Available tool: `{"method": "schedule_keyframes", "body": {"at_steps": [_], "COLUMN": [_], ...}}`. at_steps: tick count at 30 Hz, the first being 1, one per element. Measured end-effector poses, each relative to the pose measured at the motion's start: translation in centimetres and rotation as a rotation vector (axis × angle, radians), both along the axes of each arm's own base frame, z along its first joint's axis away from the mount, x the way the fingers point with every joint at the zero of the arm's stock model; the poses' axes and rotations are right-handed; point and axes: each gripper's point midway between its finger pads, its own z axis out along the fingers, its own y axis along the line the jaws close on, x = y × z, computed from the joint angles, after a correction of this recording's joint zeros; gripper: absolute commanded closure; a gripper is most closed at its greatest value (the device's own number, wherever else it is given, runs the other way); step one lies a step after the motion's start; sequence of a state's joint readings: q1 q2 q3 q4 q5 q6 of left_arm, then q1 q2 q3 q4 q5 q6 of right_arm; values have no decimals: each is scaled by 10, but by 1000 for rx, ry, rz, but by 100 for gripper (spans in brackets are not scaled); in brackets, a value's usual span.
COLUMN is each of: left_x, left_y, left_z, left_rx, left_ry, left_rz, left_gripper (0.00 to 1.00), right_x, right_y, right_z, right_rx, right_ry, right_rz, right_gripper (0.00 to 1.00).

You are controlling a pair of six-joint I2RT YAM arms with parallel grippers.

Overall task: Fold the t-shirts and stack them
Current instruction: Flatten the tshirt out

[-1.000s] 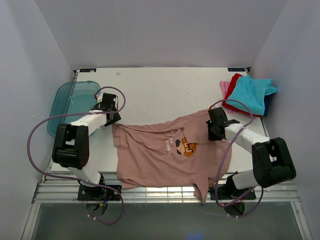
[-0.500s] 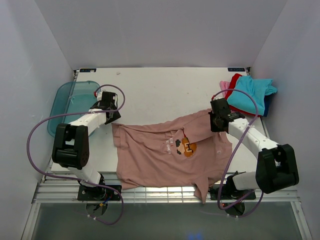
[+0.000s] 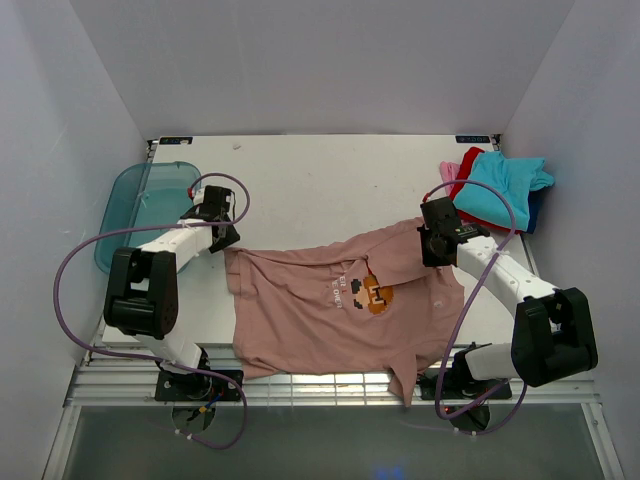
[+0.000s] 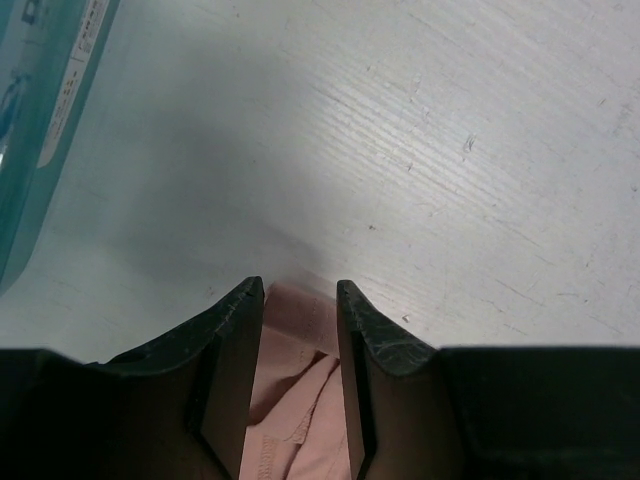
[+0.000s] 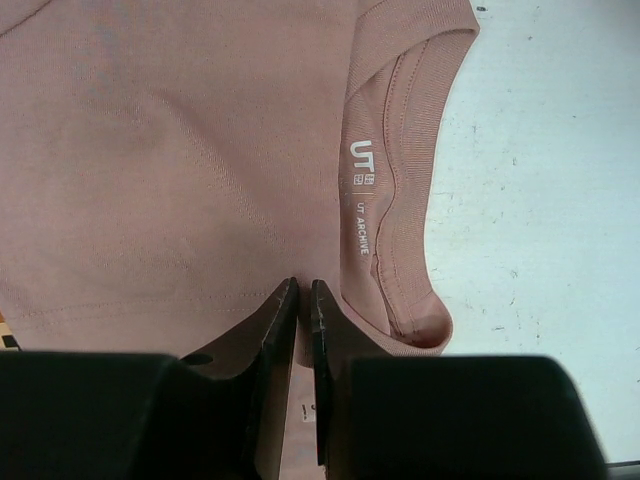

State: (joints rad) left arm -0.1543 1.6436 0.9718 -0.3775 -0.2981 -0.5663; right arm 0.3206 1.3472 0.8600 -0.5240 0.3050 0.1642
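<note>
The dusty-pink t-shirt (image 3: pixel 320 325) lies spread across the table's front, its pixel-art print (image 3: pixel 376 296) facing up. My left gripper (image 3: pixel 224 240) sits at the shirt's left corner. In the left wrist view the gripper (image 4: pixel 300 290) has bunched pink cloth (image 4: pixel 295 385) filling the narrow gap between the jaws. My right gripper (image 3: pixel 429 256) is shut on the shirt near its collar. In the right wrist view the gripper (image 5: pixel 303 285) pinches the cloth (image 5: pixel 180 150) beside the neck label (image 5: pixel 362 180). A turquoise tee (image 3: pixel 500 185) tops a stack with red (image 3: pixel 463 198), pink (image 3: pixel 449 175) and dark blue (image 3: pixel 538 213) tees at the back right.
A translucent teal tray (image 3: pixel 140 200) lies at the back left, just beyond my left gripper; its edge shows in the left wrist view (image 4: pixel 40 120). White walls enclose the table on three sides. Purple cables loop from both arms.
My right gripper moved back and to the right with the collar area, drawing that side of the shirt along. In the last half second the left gripper's jaws have been closing. The left gripper stayed in place.
</note>
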Motion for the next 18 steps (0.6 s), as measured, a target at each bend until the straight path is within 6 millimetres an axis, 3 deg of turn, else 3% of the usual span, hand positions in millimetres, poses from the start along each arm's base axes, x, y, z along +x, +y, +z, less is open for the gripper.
{"method": "schedule_keyframes", "body": {"at_steps": [13,17,18], "left_x": [-15,-14,-14], "left_y": [2,2,2], "left_z": [-6,-6,-6], "left_rx": [4,3,3], "left_ry": [32,31,29], "left_rz": [3,4,4], "left_gripper": [57,67,75], "right_x": [0,-2,-3], "right_y": [0,0,-1], "right_z": [0,-2,-3], "right_rx": [0,-2,-3], "right_ry": [2,9,12], "right_rz": [0,0,0], "right_gripper": [84,84,84]}}
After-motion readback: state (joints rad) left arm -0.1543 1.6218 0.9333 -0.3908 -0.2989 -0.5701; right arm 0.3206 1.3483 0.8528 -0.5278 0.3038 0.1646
